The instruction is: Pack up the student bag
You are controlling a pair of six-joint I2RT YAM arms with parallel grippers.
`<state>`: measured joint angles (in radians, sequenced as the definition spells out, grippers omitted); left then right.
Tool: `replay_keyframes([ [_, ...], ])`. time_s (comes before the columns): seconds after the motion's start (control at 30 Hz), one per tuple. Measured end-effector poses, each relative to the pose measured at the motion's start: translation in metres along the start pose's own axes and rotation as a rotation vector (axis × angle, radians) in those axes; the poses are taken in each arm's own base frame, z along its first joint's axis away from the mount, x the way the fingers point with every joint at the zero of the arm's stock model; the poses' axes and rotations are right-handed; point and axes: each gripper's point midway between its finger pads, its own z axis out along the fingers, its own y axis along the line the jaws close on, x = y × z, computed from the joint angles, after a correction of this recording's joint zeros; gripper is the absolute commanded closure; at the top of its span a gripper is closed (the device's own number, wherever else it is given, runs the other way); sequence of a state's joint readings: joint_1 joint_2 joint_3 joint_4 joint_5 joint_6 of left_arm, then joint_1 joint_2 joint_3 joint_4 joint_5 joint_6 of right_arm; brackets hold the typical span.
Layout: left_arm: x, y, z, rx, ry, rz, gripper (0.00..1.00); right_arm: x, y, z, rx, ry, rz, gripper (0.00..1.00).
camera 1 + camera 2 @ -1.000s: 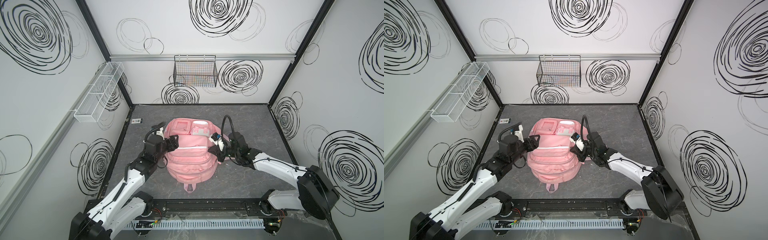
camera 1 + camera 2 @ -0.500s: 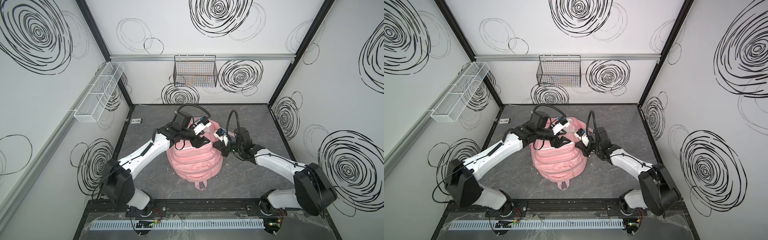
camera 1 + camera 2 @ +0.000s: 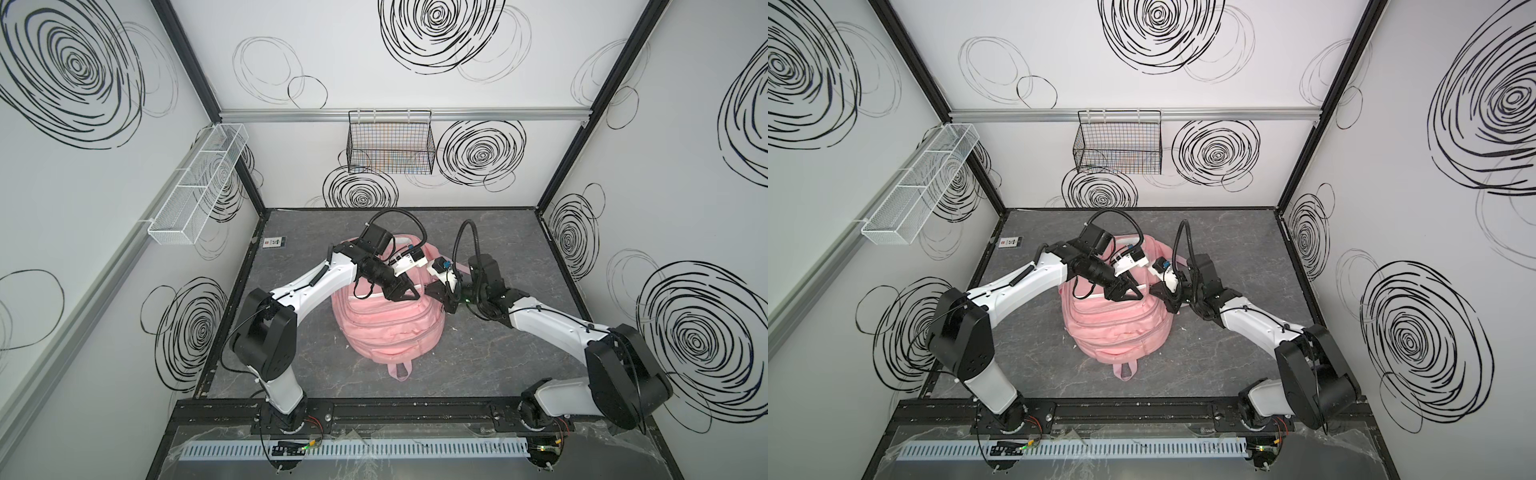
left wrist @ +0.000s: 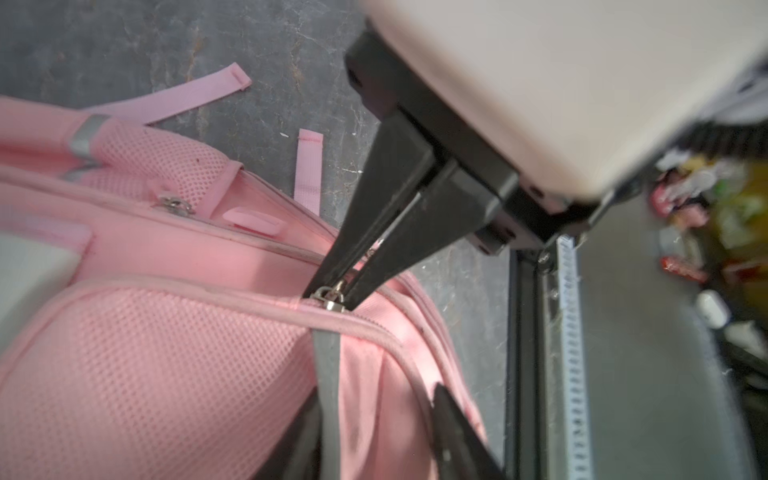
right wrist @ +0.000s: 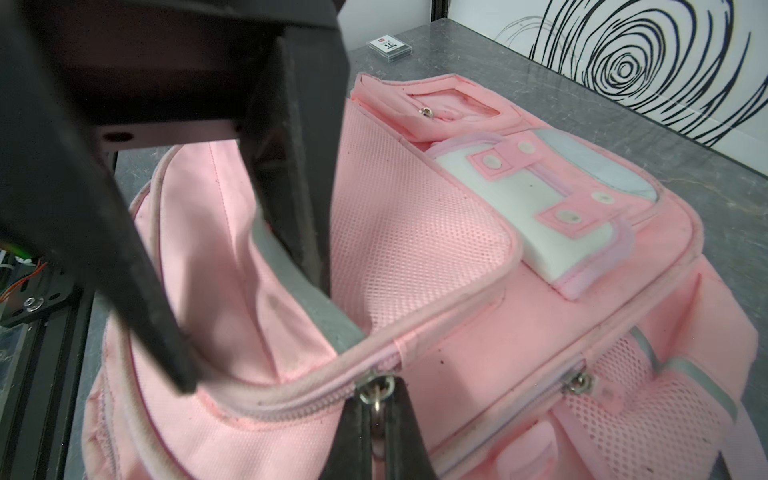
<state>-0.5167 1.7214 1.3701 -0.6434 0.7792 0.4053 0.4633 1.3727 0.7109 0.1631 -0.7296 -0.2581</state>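
Student bag (image 3: 390,332) (image 3: 1121,332): pink, lying front-up mid surface (image 3: 478,232), hanging loop (image 3: 400,370) toward the near rail. White flap patch (image 5: 519,216) on the front, mesh panel beside it.

Right gripper (image 4: 330,291) (image 5: 378,395): at the bag's right edge, jaws pressed together on the metal zipper pull (image 5: 376,392) of the open zip.

Left gripper (image 5: 249,332) (image 3: 409,296): reaches over the bag from the left. Jaws spread, one on each side of the grey strip (image 5: 299,291) and the pink fold at the opening. Fabric between them looks loose.

The two grippers are just beside each other in both top views.

Loose strap ends (image 4: 307,170) lie on the surface to the right of the bag. Small labelled card box (image 3: 275,242) in the far left corner, well apart from the bag.

Black wire basket (image 3: 390,149) on the back wall, white mesh tray (image 3: 195,187) on the left wall.
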Motion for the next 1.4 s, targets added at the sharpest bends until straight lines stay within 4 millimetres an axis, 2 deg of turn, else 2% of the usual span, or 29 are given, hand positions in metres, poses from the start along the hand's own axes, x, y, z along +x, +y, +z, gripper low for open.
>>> replay_keyframes([
  [0.07,0.000,0.004,0.000,0.012,-0.001,-0.010,1.00,-0.001,0.000,0.000,-0.003,-0.004,-0.002,1.00],
  [0.27,0.002,0.009,0.006,0.026,0.002,-0.085,1.00,0.002,-0.003,-0.001,0.003,0.003,0.008,1.00],
  [0.5,-0.017,0.050,0.002,-0.201,-0.100,-0.364,1.00,-0.002,-0.014,-0.001,0.084,0.010,0.019,1.00],
  [0.57,-0.027,0.065,-0.003,-0.279,-0.154,-0.426,1.00,-0.009,-0.009,-0.001,0.109,0.006,-0.001,1.00],
  [0.63,-0.035,0.071,-0.005,-0.316,-0.193,-0.475,1.00,-0.015,-0.008,-0.003,0.148,0.000,-0.017,1.00],
  [0.73,-0.046,0.071,-0.006,-0.341,-0.226,-0.540,1.00,-0.020,-0.005,-0.007,0.200,-0.005,-0.024,1.00],
  [0.87,-0.056,0.073,-0.002,-0.355,-0.221,-0.630,1.00,-0.022,0.009,-0.003,0.251,-0.003,-0.019,1.00],
  [1.0,-0.051,0.080,0.001,-0.392,-0.206,-0.746,1.00,-0.016,0.015,0.014,0.302,0.018,0.023,1.00],
  [1.07,-0.048,0.085,-0.001,-0.426,-0.214,-0.798,1.00,-0.014,0.022,0.029,0.291,0.023,0.051,1.00],
  [1.17,-0.049,0.095,-0.006,-0.480,-0.254,-0.849,1.00,-0.027,0.034,0.045,0.266,-0.006,0.088,1.00],
  [1.3,-0.056,0.101,-0.017,-0.561,-0.311,-0.842,1.00,-0.036,0.030,0.042,0.291,-0.012,0.159,1.00],
  [1.4,-0.066,0.100,-0.022,-0.574,-0.362,-0.842,1.00,-0.041,0.033,0.033,0.288,-0.020,0.173,1.00],
])
